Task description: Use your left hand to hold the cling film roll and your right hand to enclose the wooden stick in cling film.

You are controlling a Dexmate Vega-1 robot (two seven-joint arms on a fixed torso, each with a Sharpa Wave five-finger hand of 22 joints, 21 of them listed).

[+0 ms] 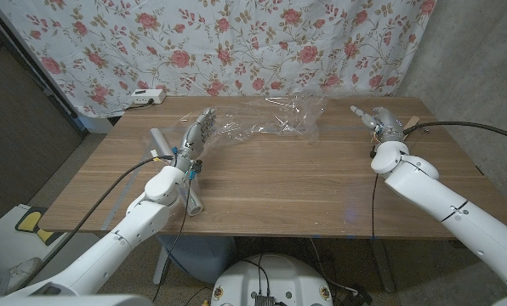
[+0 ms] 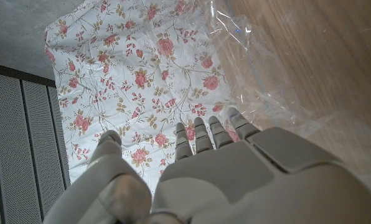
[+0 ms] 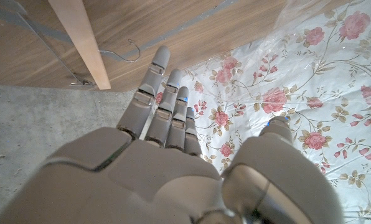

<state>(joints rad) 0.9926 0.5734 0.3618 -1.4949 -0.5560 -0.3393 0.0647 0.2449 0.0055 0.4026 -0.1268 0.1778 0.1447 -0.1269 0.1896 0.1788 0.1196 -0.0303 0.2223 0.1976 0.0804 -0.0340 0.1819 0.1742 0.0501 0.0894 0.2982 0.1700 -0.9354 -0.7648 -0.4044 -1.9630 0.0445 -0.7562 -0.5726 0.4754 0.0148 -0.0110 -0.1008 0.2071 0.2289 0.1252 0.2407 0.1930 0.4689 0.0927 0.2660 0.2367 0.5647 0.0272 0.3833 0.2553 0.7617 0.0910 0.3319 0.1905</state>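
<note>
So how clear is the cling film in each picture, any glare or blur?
Head view: cling film sharp, crinkles glinting white. Left wrist view: film shows faint glare streaks, left hand soft, close up. Right wrist view: a hazy film edge at one corner, wooden stick crisp.

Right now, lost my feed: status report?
Left hand open by cling film roll. Right hand open beside wooden stick. Film sheet loose between them.

Brown wooden table (image 1: 262, 187), white curtain (image 1: 236, 42) with red roses, clear cling film (image 1: 279, 119)

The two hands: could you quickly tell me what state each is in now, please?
Left hand: open, holding nothing.
Right hand: open, holding nothing.
</note>
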